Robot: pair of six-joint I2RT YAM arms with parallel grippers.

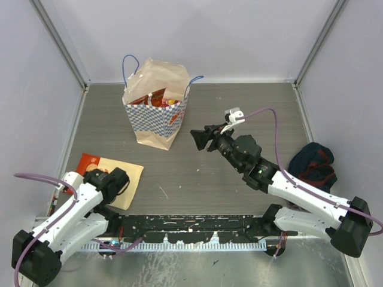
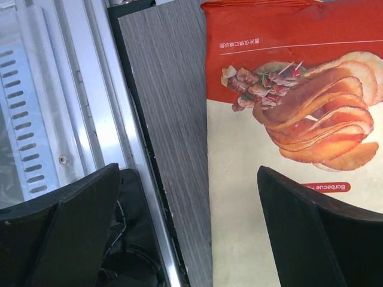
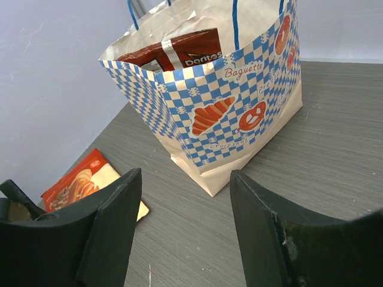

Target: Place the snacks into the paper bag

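Paper bag [image 1: 154, 116] upright toward far edge of table [image 1: 239, 179], left of centre, mouth open. Doritos packet [image 3: 191, 51] inside. One chip packet [image 1: 130, 179] flat near near-left corner. Left gripper [image 2: 188, 179] over it, fingers spread wide, nothing held. Right gripper [image 1: 199, 139] mid-table beside bag, fingers parted, empty. Step: pickup of the only packet seen outside bag. Next: descend, pinch packet edge (flat, likely slippery), carry to bag mouth.
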